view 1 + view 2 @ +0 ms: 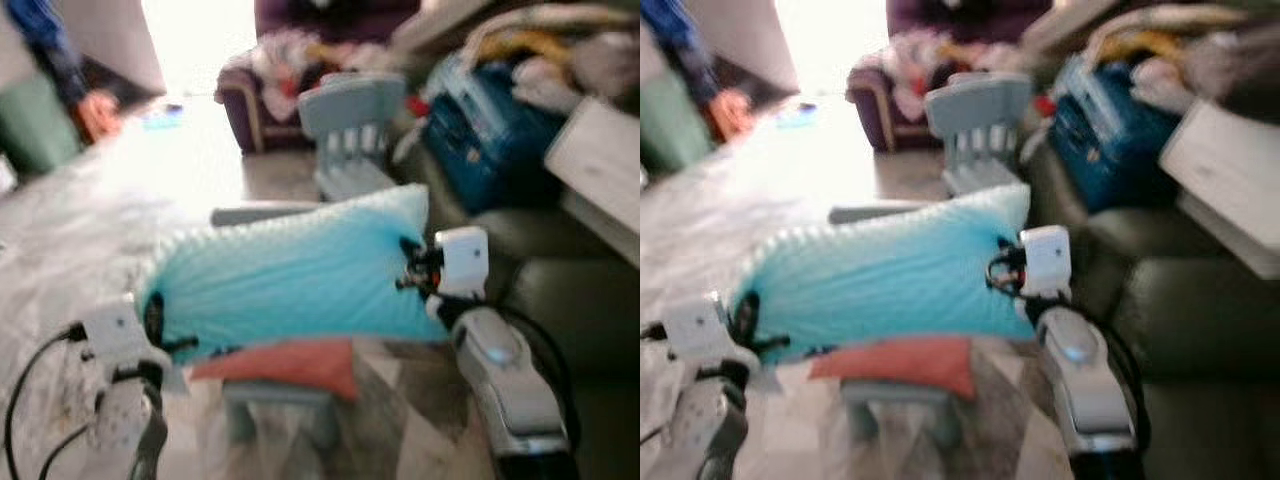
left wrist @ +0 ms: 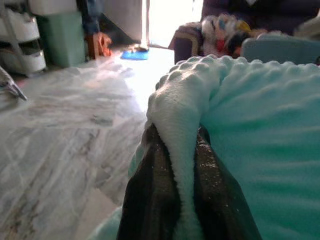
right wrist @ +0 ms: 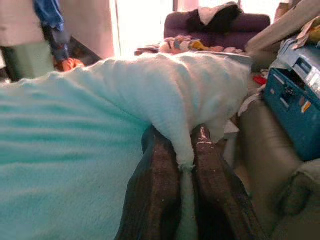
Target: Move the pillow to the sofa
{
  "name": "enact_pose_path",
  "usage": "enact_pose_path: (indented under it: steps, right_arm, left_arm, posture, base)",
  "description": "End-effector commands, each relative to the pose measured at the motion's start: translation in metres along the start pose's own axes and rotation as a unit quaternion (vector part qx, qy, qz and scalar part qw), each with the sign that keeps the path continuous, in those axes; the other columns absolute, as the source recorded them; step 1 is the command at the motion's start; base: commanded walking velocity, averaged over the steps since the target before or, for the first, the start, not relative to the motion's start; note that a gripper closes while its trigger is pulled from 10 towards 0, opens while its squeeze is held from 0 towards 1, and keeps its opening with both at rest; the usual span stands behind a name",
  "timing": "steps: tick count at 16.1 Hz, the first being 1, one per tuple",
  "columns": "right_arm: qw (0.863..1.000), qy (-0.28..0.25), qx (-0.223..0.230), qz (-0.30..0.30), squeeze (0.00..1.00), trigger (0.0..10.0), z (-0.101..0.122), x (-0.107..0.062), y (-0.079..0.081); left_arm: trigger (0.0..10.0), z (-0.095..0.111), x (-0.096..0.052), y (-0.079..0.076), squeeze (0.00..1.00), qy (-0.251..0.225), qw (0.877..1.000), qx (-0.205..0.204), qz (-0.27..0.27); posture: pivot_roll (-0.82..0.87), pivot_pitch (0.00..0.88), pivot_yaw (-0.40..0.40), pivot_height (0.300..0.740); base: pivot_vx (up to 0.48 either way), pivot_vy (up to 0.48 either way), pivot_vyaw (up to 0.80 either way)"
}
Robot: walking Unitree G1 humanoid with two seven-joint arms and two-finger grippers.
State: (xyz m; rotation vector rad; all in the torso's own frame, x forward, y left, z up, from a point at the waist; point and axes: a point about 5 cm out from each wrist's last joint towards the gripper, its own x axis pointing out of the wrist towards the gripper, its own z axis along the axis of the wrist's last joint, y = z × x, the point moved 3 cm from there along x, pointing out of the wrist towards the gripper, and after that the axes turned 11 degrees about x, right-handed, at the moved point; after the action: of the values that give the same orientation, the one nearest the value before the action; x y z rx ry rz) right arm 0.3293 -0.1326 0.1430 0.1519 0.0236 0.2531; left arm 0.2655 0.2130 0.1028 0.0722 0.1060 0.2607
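Observation:
A light blue fleecy pillow (image 1: 285,275) hangs lengthwise between my two arms, above the floor. My left gripper (image 1: 155,318) is shut on its left end; in the left wrist view the black fingers (image 2: 152,200) pinch a fold of the fabric (image 2: 182,130). My right gripper (image 1: 408,262) is shut on the pillow's right end, its fingers (image 3: 155,195) clamped on a fabric edge (image 3: 170,100). The dark olive sofa (image 1: 575,300) lies to the right, beside my right arm. The head views are blurred.
A small grey stool (image 1: 280,400) with a salmon cushion (image 1: 290,365) stands below the pillow. A grey child's chair (image 1: 350,135) is behind it. A blue case (image 1: 490,130) and piled laundry crowd the sofa's far end. Blue clothes hang far left; a purple armchair (image 1: 270,90) is beyond.

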Motion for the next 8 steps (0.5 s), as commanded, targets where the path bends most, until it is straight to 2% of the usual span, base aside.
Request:
enact_pose_path:
  steps: [1, 4, 7, 8]
  right_arm:
    - [1.000, -0.013, -0.004, -0.007, 0.00, 10.0, 0.0106, -0.0002, -0.0051]
    - [1.000, -0.009, -0.004, -0.008, 0.00, 10.0, 0.0095, -0.0001, -0.0049]
    - [0.999, -0.015, -0.030, -0.018, 0.00, 10.0, 0.0101, 0.0001, -0.0058]
    - [0.999, -0.016, -0.017, -0.021, 0.00, 10.0, 0.0103, 0.0003, -0.0066]
  left_arm:
    - [10.0, -0.0038, -0.0014, 0.0113, 0.00, 0.008, 1.000, 0.007, 0.026]
    - [10.0, -0.0042, -0.0011, 0.0105, 0.00, 0.010, 1.000, 0.008, 0.025]
    - [10.0, -0.0043, -0.0008, 0.0095, 0.00, 0.011, 1.000, 0.007, 0.023]
    - [10.0, -0.0044, -0.0008, 0.0093, 0.00, 0.011, 1.000, 0.007, 0.023]
  posture:
    - [-0.18, 0.001, 0.080, 0.740]
    - [-0.19, 0.001, 0.081, 0.740]
    - [-0.19, 0.003, 0.080, 0.740]
    - [-0.19, 0.004, 0.079, 0.740]
  base:
    - [-0.311, 0.000, 0.00]
    - [-0.314, 0.000, 0.00]
    - [-0.315, 0.000, 0.00]
    - [-0.315, 0.000, 0.00]
